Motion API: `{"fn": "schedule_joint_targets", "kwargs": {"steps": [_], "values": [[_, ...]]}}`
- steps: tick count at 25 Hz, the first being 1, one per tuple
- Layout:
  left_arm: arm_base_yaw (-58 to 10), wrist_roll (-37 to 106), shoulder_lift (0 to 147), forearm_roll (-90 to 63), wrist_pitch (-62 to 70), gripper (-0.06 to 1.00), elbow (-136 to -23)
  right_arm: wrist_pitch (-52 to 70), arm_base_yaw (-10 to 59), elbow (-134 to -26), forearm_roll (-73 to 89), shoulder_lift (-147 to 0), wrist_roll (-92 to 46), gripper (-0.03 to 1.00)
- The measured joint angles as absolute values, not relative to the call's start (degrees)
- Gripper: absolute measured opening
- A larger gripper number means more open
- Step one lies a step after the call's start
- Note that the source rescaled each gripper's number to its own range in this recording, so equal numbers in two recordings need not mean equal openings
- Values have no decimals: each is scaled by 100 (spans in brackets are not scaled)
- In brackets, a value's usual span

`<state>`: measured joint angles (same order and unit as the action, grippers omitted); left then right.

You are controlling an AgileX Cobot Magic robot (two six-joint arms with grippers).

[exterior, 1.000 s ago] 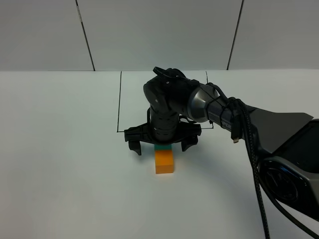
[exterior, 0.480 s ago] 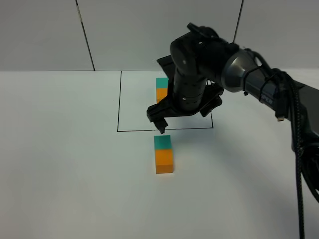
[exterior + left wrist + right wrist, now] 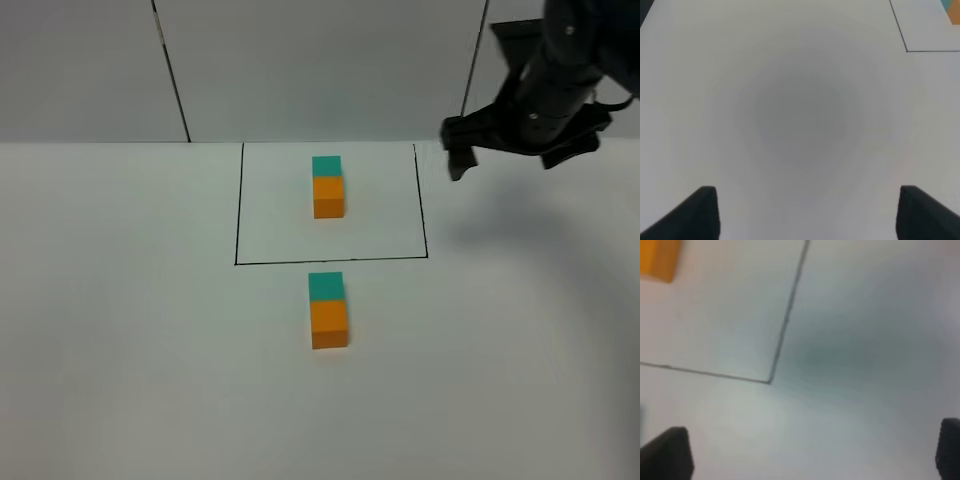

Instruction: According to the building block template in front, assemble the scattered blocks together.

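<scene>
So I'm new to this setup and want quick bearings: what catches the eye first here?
Two matching teal-over-orange pairs: the building block template inside the black drawn rectangle, and the scattered blocks, joined, just in front of the frame. The open right gripper hangs empty at the upper right, away from both.

Not seeing any readable text, labels, brands or numbers anywhere. Only marking showing: thin black outline [image 3: 237, 210] drawn on white table [image 3: 120, 300], no lettering.
</scene>
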<state>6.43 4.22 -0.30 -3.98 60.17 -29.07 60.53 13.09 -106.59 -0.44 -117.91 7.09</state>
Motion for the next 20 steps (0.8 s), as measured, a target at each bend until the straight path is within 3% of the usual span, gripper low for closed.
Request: {"fn": "schedule_joint_targets", "kwargs": {"steps": [9, 20], "values": [[643, 422, -30, -398, 6017, 63, -2907, 5579, 124, -9255, -50, -10612, 470, 100], [643, 422, -30, -398, 6017, 63, -2907, 4911, 326, -7097, -172, -8574, 405, 100]]}}
